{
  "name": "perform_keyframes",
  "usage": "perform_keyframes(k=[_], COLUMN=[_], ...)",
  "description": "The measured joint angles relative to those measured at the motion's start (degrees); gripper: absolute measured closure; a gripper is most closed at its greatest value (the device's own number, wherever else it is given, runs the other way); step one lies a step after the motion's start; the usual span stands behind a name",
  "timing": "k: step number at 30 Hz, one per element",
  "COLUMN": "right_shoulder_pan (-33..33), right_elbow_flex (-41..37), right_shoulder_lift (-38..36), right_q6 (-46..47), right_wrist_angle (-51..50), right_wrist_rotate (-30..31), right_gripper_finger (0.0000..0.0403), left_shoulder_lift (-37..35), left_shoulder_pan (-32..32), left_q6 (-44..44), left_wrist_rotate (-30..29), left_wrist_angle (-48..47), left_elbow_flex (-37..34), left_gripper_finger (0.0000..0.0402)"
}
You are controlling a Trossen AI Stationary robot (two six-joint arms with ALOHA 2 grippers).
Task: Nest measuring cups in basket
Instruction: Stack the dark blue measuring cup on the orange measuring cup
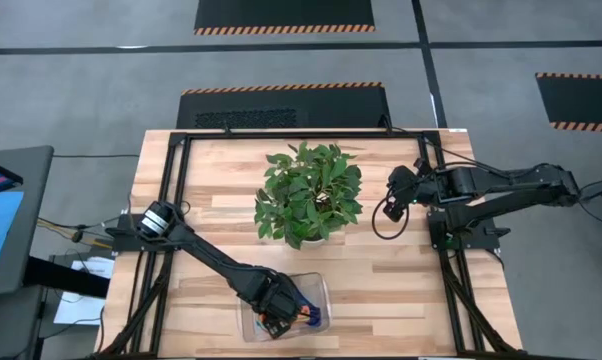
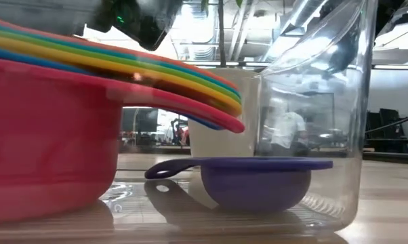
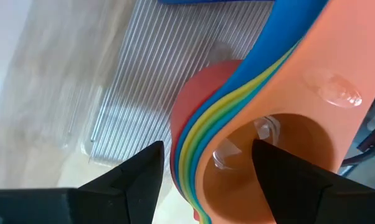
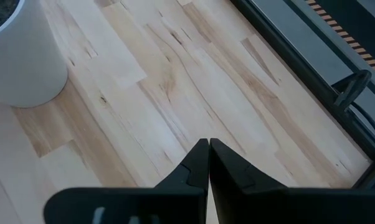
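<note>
Over the basket (image 1: pixel 319 290) at the counter's (image 1: pixel 401 290) near edge, the left gripper (image 3: pixel 206 163) has its fingers spread across the orange cup's rim, topmost of a nested stack (image 2: pixel 48 135) with red outermost. A purple cup (image 2: pixel 255 181) lies apart in the basket, not yet nested, so the job looks nearly done. Past the potted plant (image 1: pixel 309 193), the right gripper (image 4: pixel 208 163) waits, fingers pressed together, empty

Both arms are dark, near black, built of slim boxy links with rounded joint housings. The left arm (image 1: pixel 196 250) has a silvery round motor cap near its base. The right arm (image 1: pixel 491 185) carries a thin black cable looped below its wrist. The right gripper (image 4: pixel 208 163) has matte black, wedge-shaped fingers; the left gripper (image 3: pixel 206 171) has the same dark, angular fingers.
</note>
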Motion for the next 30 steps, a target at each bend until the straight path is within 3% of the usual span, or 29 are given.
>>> perform_keyframes(k=[12, 15, 23, 30], right_shoulder_pan=[0.0, 0.0, 0.0, 0.0], right_elbow_flex=[0.0, 0.0, 0.0, 0.0], right_shoulder_lift=[0.0, 0.0, 0.0, 0.0], right_q6=[0.0, 0.0, 0.0, 0.0], right_wrist_angle=[0.0, 0.0, 0.0, 0.0], right_wrist_rotate=[-0.3, -0.4, -0.5, -0.5], right_gripper_finger=[0.0370, 0.0370, 0.0370, 0.0370], left_shoulder_lift=[1.4, 1.4, 1.4, 1.4], left_shoulder_pan=[0.0, 0.0, 0.6, 1.3], left_q6=[3.5, 3.5, 5.4, 5.8], left_wrist_rotate=[-1.0, -1.2, -1.4, -1.2], left_wrist_angle=[0.3, 0.2, 0.5, 1.2], left_elbow_flex=[0.1, 0.1, 0.4, 0.5], left_gripper_finger=[0.0184, 0.0218, 0.0356, 0.0362])
